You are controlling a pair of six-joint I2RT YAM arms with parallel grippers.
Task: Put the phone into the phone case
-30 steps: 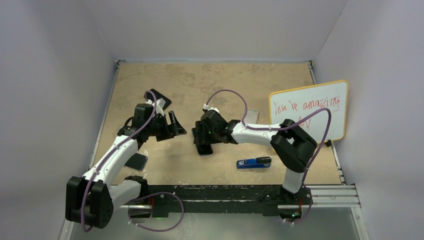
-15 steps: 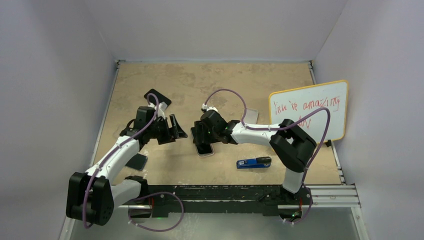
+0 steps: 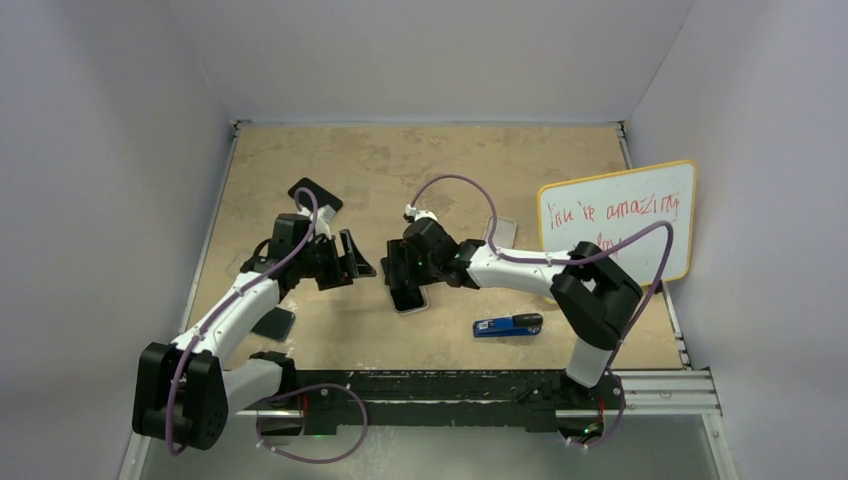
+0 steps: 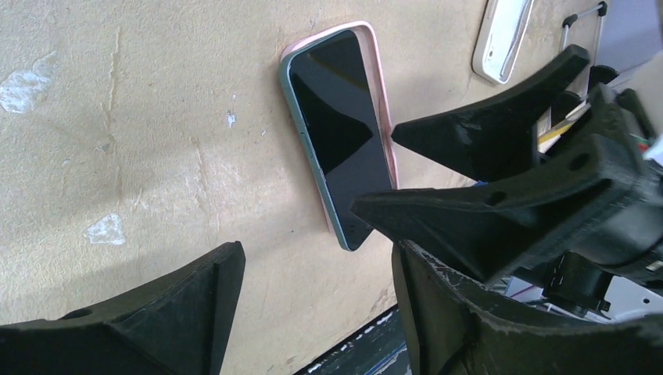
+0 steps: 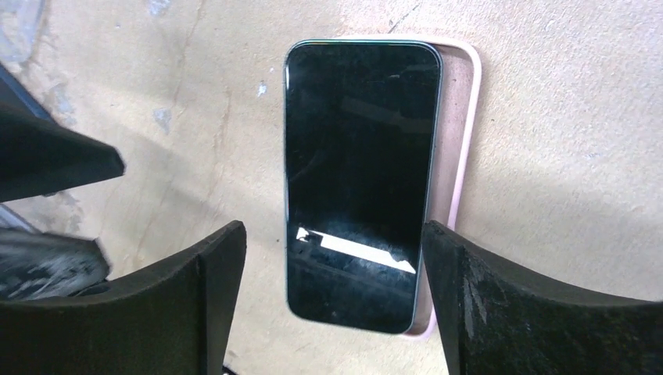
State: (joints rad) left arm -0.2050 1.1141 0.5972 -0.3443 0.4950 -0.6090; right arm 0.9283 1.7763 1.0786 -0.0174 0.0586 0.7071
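The phone (image 5: 356,172), black screen up, lies on the pink phone case (image 5: 461,133), shifted toward one side so the case's rim shows along the other side and one end. Both also show in the left wrist view, the phone (image 4: 344,133) over the case (image 4: 385,117), and in the top view (image 3: 407,298). My right gripper (image 5: 332,297) is open, hovering just above the phone, with a finger on either side of it. My left gripper (image 4: 317,312) is open and empty over bare table, left of the phone (image 3: 352,260).
A whiteboard (image 3: 620,215) stands at the right edge. A blue and black object (image 3: 508,325) lies near the front. A black flat item (image 3: 315,193) lies behind the left arm and a dark one (image 3: 272,322) near it. A pale case (image 4: 504,39) lies beyond the phone.
My left gripper has drifted slightly nearer the front of the table, toward the phone. My right arm's elbow has shifted a little; the phone and case have not moved.
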